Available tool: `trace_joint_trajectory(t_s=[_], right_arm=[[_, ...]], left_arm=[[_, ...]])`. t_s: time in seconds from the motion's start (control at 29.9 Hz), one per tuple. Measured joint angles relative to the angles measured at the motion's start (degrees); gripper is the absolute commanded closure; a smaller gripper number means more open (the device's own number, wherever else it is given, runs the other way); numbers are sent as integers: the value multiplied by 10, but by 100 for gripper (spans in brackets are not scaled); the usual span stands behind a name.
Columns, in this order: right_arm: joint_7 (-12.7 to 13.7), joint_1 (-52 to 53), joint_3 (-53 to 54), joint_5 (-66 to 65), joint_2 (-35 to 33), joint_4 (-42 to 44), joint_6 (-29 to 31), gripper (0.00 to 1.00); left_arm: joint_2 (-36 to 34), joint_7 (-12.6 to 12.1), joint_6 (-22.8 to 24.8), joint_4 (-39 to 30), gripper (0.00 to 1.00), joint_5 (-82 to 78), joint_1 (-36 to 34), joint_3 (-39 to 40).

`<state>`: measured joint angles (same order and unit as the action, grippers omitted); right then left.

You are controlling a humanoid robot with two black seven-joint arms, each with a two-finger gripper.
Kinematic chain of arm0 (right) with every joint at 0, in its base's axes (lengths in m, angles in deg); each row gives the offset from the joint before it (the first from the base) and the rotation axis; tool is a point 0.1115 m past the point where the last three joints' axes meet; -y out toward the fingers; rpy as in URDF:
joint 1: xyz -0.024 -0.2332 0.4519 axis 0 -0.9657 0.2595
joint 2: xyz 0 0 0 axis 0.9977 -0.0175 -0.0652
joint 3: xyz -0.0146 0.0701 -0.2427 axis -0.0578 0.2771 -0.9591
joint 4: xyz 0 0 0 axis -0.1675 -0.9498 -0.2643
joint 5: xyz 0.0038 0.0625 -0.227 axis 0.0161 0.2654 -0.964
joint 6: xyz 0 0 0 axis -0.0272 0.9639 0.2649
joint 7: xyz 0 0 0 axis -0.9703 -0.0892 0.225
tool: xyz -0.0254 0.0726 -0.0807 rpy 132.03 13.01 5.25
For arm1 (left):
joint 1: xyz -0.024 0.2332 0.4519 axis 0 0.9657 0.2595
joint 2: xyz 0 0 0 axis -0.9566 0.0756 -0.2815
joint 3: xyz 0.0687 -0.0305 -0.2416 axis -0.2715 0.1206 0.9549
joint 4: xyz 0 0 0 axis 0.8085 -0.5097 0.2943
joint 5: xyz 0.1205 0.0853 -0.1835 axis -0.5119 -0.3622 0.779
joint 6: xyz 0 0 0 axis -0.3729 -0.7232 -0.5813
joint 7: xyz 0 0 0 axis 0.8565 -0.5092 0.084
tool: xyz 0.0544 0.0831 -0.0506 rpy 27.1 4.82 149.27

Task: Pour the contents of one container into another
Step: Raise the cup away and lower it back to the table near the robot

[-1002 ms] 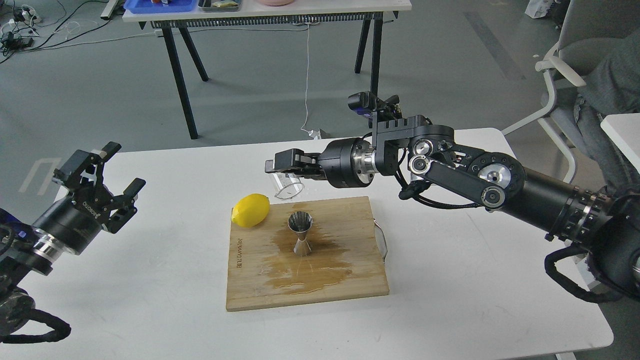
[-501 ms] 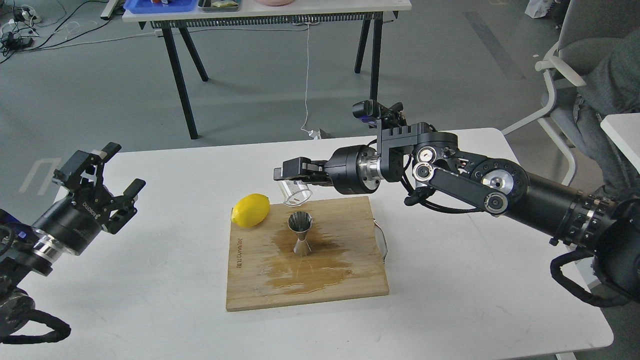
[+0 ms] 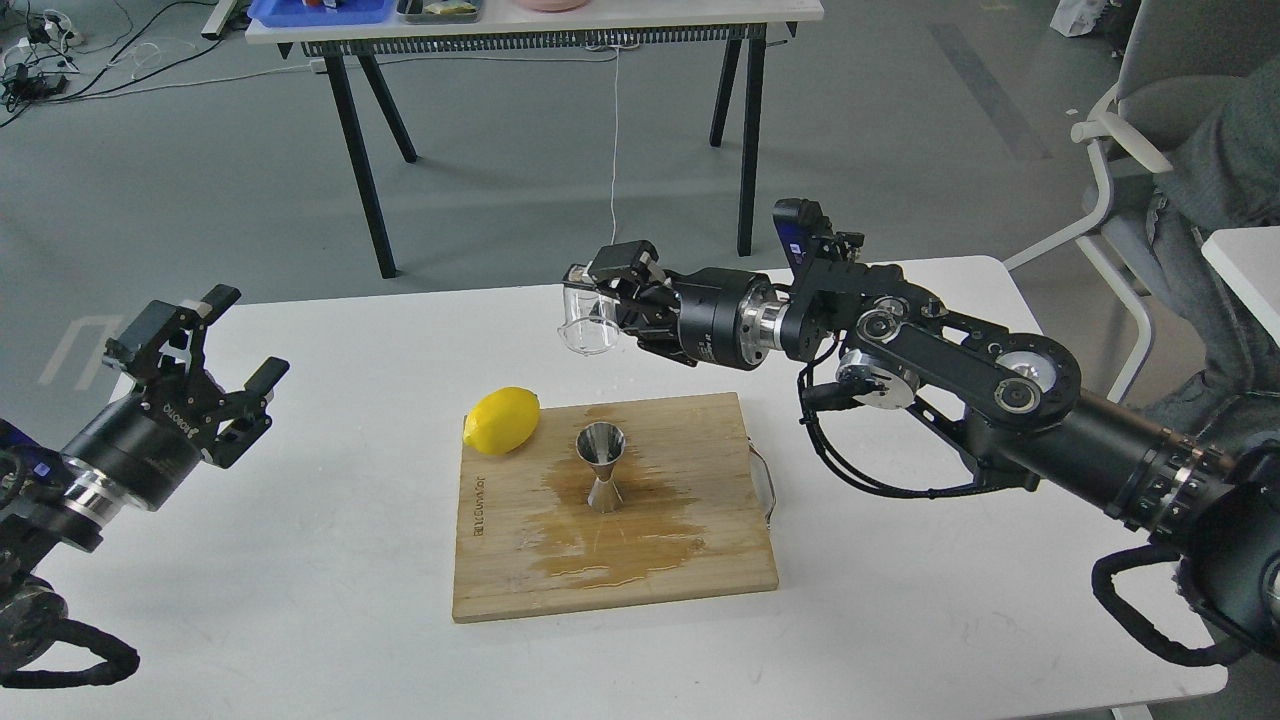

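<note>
My right gripper (image 3: 600,290) is shut on the clear glass cup (image 3: 587,322), holding it in the air behind and above the wooden board (image 3: 700,560). The cup hangs upside down, its base near the fingers. A shiny steel jigger (image 3: 602,466) stands upright on the board's middle, in a brown wet patch, below and in front of the cup. My left gripper (image 3: 205,345) hovers open over the table's left side, holding nothing.
A yellow lemon (image 3: 501,420) lies on the board's back left corner. A metal handle (image 3: 766,487) sticks out from the board's right edge. The white table (image 3: 330,580) goes on well below the board. A chair (image 3: 1110,170) stands at the back right.
My right gripper moved back and rolled its wrist, taking the glass cup from a tipped pose over the jigger to one farther back, still mouth down. The left arm stayed still.
</note>
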<state>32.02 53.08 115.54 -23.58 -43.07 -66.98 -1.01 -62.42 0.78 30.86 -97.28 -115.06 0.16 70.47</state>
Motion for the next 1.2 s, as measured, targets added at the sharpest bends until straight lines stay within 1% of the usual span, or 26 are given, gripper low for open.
trace_joint_trajectory(t_s=[0.13, 0.4, 0.53, 0.63, 0.74, 0.94, 1.04, 1.2], right_arm=[[3, -63, 96, 112, 18, 2, -42, 66], [3, -217, 390, 335, 57, 5, -99, 66], [3, -266, 491, 439, 58, 13, -149, 66], [3, -299, 545, 477, 56, 14, -192, 66], [6, -325, 569, 506, 56, 14, -234, 66], [8, -357, 576, 542, 58, 14, -299, 66], [8, -369, 576, 544, 62, 14, -321, 66], [7, -386, 576, 544, 75, 14, -339, 66]], left_arm=[[0, 0, -1, 0, 1, 0, 0, 0], [3, 0, -13, 0, 1, 0, 1, -1], [3, 0, -16, 0, 1, 0, 3, -1], [3, 0, -17, 0, 1, 0, 3, -1], [4, 0, -17, 0, 1, 0, 3, -1], [4, 0, -17, 0, 1, 0, 4, -2], [4, 0, -17, 0, 1, -1, 7, -2], [3, 0, -17, 0, 1, -1, 11, -1]])
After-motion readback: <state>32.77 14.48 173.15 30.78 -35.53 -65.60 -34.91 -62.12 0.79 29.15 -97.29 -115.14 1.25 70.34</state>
